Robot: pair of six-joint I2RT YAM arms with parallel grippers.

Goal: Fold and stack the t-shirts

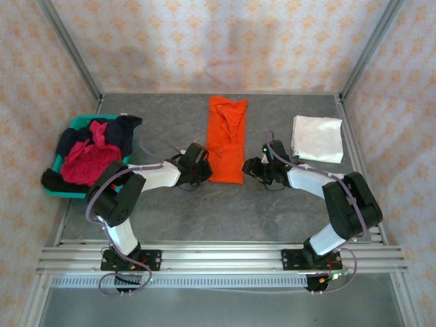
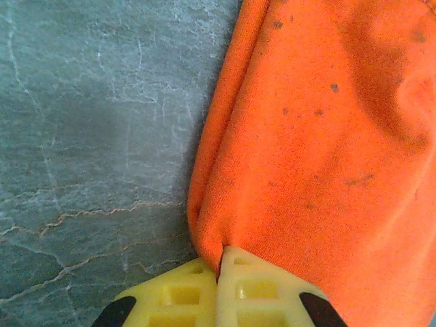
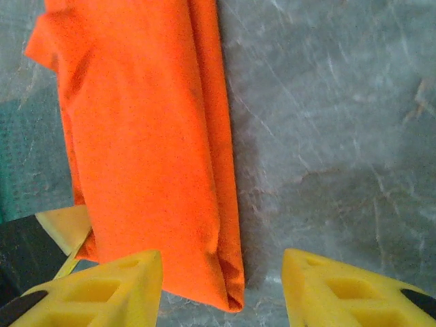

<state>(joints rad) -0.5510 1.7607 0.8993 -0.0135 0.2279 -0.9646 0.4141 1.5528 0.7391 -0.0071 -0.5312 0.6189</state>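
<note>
A: Checking the grip: is the left gripper (image 2: 221,262) on the cloth?
B: Yes, clamped shut on the near left corner of the orange t-shirt (image 1: 227,139).
A: Right gripper (image 3: 219,264)?
B: Jaws apart, nothing gripped. The shirt's near right corner lies between them.
A: Where's the shirt, and what's its axis?
B: Mid-table, folded into a long strip running straight away from the bases. Both arms sit at its near end, one on each side.
A: Next?
B: Likely the right closes, then both carry the near end along that axis to the far end.
</note>
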